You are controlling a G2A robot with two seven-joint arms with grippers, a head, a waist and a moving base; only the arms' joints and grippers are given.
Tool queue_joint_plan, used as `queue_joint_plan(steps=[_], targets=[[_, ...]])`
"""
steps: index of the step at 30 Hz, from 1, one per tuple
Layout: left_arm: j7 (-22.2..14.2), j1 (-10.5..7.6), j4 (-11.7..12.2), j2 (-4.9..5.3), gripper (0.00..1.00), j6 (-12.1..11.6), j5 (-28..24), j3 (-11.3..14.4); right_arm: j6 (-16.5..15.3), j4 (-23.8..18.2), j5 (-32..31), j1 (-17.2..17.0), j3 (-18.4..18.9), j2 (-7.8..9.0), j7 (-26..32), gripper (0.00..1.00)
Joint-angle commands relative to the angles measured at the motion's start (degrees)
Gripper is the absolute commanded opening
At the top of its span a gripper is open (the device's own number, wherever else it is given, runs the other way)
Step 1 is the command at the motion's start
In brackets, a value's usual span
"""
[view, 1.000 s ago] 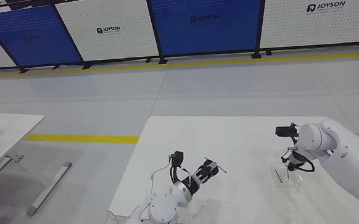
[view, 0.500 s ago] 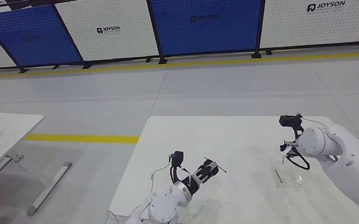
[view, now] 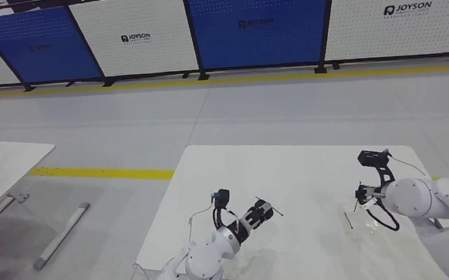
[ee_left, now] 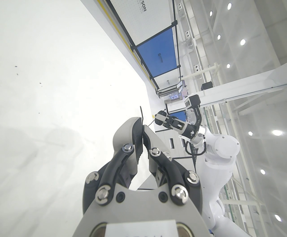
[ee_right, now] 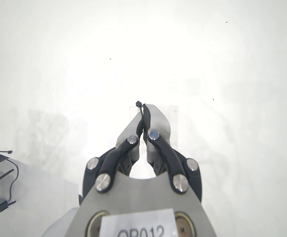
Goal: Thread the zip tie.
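My left gripper [view: 264, 210] is near the table's front edge, shut on a thin black zip tie [ee_left: 141, 112] whose end sticks out past the fingertips [ee_left: 136, 125]. My right gripper [view: 359, 197] hovers at the right side of the table, shut on another black zip tie [ee_right: 138, 104]; its small square head pokes out just beyond the fingertips. In the left wrist view the right gripper [ee_left: 159, 117] is far off, pointing toward the left one. The two grippers are well apart.
A loose black zip tie [view: 348, 220] lies in the clear tray just below the right gripper. A clear flat tray [ee_right: 176, 112] sits under the right gripper. The table's left and front edges drop to the floor.
The right arm has swung to the right and nearer the front edge, with its gripper still beside the tray. The left arm has stayed where it was.
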Motion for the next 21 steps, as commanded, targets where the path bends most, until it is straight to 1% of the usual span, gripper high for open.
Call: queue_joint_plan(steps=[1,8,11,12,16,17,18,21], targets=[[0.0,0.00,0.0,0.00,0.00,0.0,0.0,0.0,0.0,0.0,0.0,0.0,0.0,0.00,0.0,0.00],[0.0,0.00,0.0,0.00,0.00,0.0,0.0,0.0,0.0,0.0,0.0,0.0,0.0,0.00,0.0,0.00],[0.0,0.00,0.0,0.00,0.00,0.0,0.0,0.0,-0.7,-0.3,0.2,-0.9,0.7,-0.01,-2.9,0.00],[0.0,0.00,0.0,0.00,0.00,0.0,0.0,0.0,-0.2,-0.7,0.0,-1.2,0.9,-0.04,-3.6,0.00],[0.0,0.00,0.0,0.00,0.00,0.0,0.0,0.0,0.0,-3.5,1.6,-2.6,3.2,-0.33,-8.4,0.00],[0.0,0.00,0.0,0.00,0.00,0.0,0.0,0.0,0.0,-5.3,3.1,-3.7,4.6,-0.45,-11.7,0.00],[0.0,0.00,0.0,0.00,0.00,0.0,0.0,0.0,-0.1,-7.1,4.5,-4.9,5.4,-0.47,-13.5,0.00],[0.0,0.00,0.0,0.00,0.00,0.0,0.0,0.0,-0.8,-10.6,5.7,-8.7,8.2,-0.12,-17.0,0.00]])
